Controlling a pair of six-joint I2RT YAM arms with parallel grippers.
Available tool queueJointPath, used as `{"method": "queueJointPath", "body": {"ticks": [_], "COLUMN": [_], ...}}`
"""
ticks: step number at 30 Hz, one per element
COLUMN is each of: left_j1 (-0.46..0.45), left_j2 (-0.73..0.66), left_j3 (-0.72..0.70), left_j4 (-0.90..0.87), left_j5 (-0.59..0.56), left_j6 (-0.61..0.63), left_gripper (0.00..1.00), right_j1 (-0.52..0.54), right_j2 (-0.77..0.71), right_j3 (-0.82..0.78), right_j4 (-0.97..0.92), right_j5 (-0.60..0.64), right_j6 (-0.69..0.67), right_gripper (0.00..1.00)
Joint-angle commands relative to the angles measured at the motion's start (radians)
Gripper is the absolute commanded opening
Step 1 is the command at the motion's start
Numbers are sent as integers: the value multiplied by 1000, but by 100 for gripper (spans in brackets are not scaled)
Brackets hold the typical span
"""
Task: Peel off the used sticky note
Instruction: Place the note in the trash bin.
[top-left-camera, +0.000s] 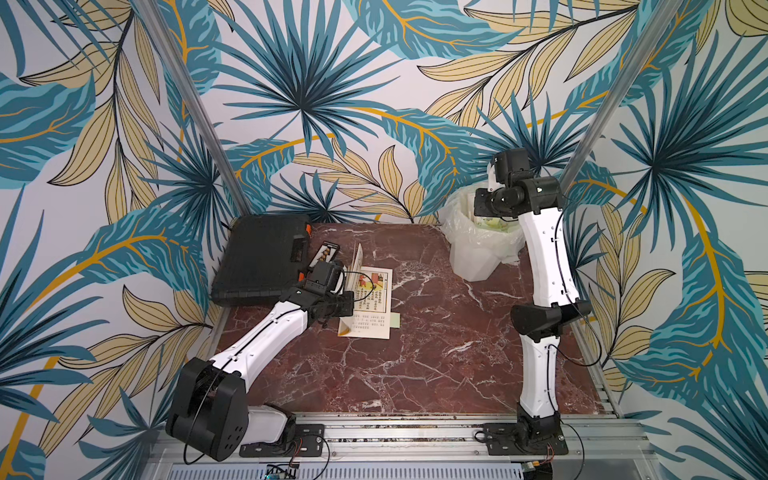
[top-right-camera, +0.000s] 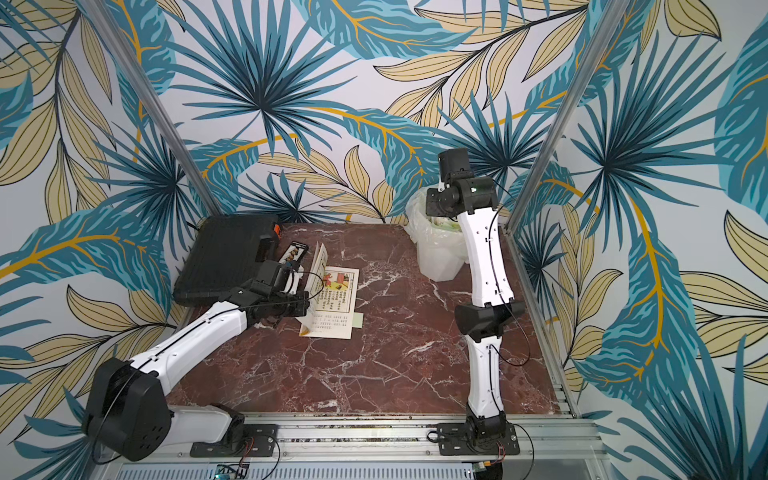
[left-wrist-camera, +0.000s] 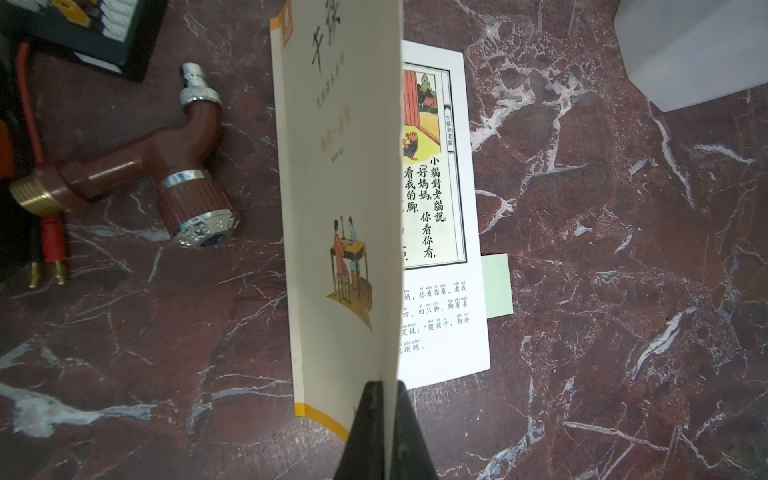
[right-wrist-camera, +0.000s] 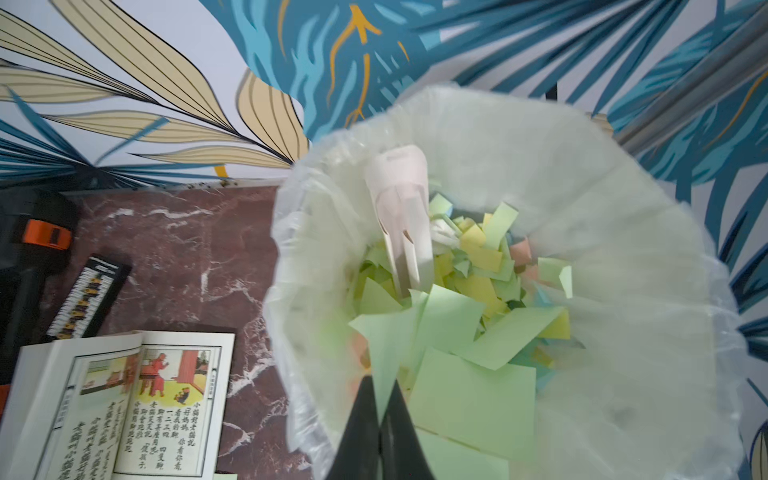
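Sticky note (right-wrist-camera: 395, 345) peeled: apparently pinched in right gripper (right-wrist-camera: 380, 386) above bin (right-wrist-camera: 623, 187), not yet dropped. Left gripper (left-wrist-camera: 386, 386) clamps book cover (left-wrist-camera: 340, 208). Second note (left-wrist-camera: 496, 286) still on page edge.

Pale green sticky note (top-left-camera: 395, 320), flat, stuck under open book (top-left-camera: 376, 291) page, poking out at book's 4 o'clock. Second green note (right-wrist-camera: 386, 345) pinched in right gripper (right-wrist-camera: 381, 380) above lined bin (right-wrist-camera: 623, 249), table's 1 o'clock.

Left arm (top-left-camera: 270, 328) & right arm (top-left-camera: 548, 249) — white shells w/ black joints (top-left-camera: 540, 320), thin black cables (top-left-camera: 581, 364), black base plates (top-left-camera: 307, 444).
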Motion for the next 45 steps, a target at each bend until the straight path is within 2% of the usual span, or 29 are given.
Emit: {"method": "queueJointPath", "body": {"ticks": [1,3,8,11,24,29,33,35,37,39,42,45], "left_j1": [5,4,5,5,4,3,4,4,4,5,5,4], "left_j2": [-26,-26,-28,-26,-31,-36,-36,-34,-32,-29,-28,-28], "left_j3": [-37,-40,-43,-41,-35,-30,-27,-27,-29,-31,-35,-39], "left_j4": [19,22,22,23,15,6,14,16,16,17,19,17], "left_j5": [22,23,27,29,30,27,33,34,34,32,30,25], "left_j6": [6,5,3,2,4,5,0,0,0,1,1,1], "left_gripper": [0,0,0,0,0,0,0,0,0,0,0,0], "right_j1": [-20,-32,-43,-44,-48,-45,-5,38,89,141,180,198], "right_j2": [21,29,28,8,-68,-115,-167,-202,-241,-303,-449,-594], "right_j3": [17,18,18,18,16,13,-28,-71,-134,-248,-561,-893], "right_j4": [-62,-59,-59,-58,-55,-66,-84,-81,-59,1,194,429], "right_j5": [-24,-34,-38,-41,-77,-183,-261,-257,-227,-204,-247,-349], "right_j6": [11,15,16,16,17,25,15,2,-16,-25,15,82], "right_gripper": [19,27,58,69,93,92,91,92,97,99,99,99]}}
